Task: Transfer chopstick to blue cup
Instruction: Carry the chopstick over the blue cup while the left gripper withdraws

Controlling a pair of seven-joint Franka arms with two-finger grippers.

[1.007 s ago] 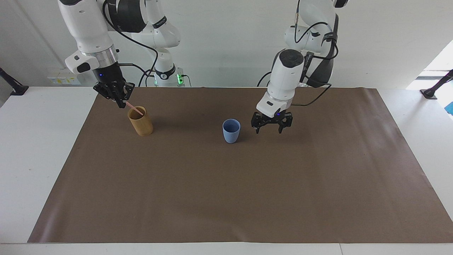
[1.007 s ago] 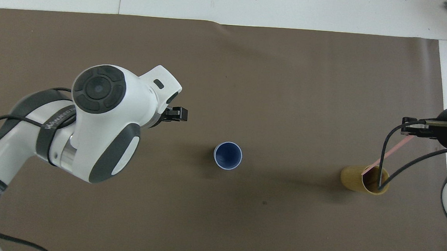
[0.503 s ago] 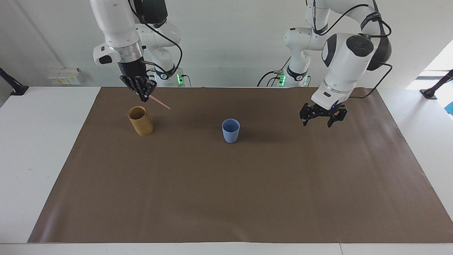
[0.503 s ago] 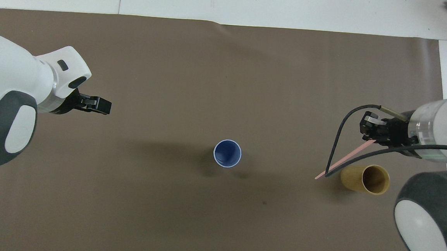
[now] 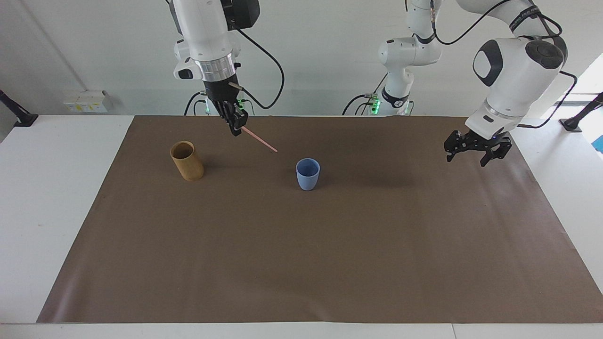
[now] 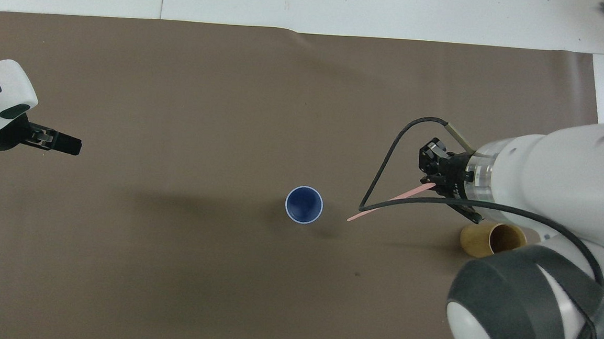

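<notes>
My right gripper (image 5: 235, 126) is shut on one end of a pale pink chopstick (image 5: 260, 140) and holds it up in the air, slanting down toward the blue cup (image 5: 307, 174). The chopstick's free tip hangs short of the cup, toward the right arm's end of the table. In the overhead view the chopstick (image 6: 389, 201) runs from my right gripper (image 6: 434, 180) toward the empty blue cup (image 6: 304, 205). My left gripper (image 5: 471, 156) is open and empty, raised over the mat's edge at the left arm's end; it also shows in the overhead view (image 6: 67, 146).
A tan wooden cylindrical holder (image 5: 187, 161) stands on the brown mat (image 5: 301, 254) toward the right arm's end; in the overhead view the holder (image 6: 478, 242) is partly covered by the right arm. White table (image 5: 52, 188) surrounds the mat.
My right gripper lifted the chopstick out of the tan holder and carried it toward the blue cup. My left gripper drew away from the cup toward the left arm's end of the table.
</notes>
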